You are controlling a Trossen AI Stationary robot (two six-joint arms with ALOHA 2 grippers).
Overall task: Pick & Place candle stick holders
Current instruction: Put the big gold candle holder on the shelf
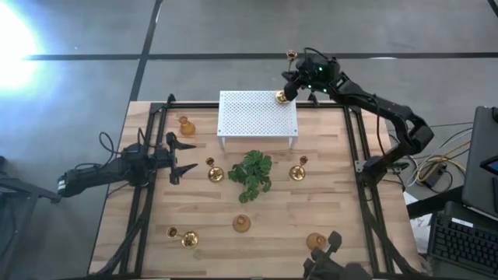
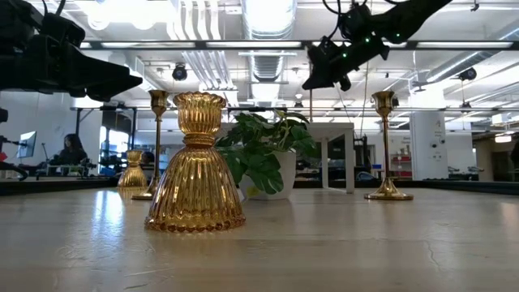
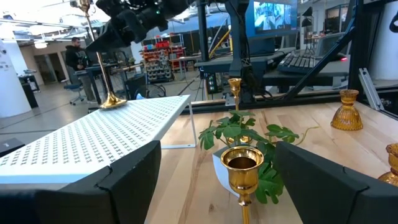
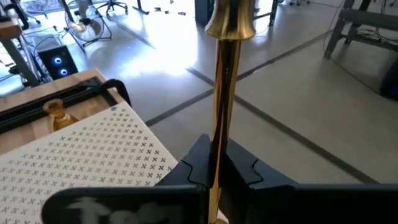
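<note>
Clamping the tall candle stick holder [image 4: 225, 93] mid-stem at the perforated stand's [image 1: 257, 117] two-o'clock corner, our right gripper [image 4: 217, 168] judges it top-heavy, slick; left gripper [image 1: 180, 158] gapes.

The candle stick holders [image 2: 195, 166] are gleaming in glossy, smooth brass-coloured metal. The table [image 1: 272, 225] is showing pale, smooth, matt wood planks. The stand [image 1: 257, 113] is looking like matt white perforated sheet. The fingers [image 3: 134, 180] are appearing as matt dark plastic.
</note>
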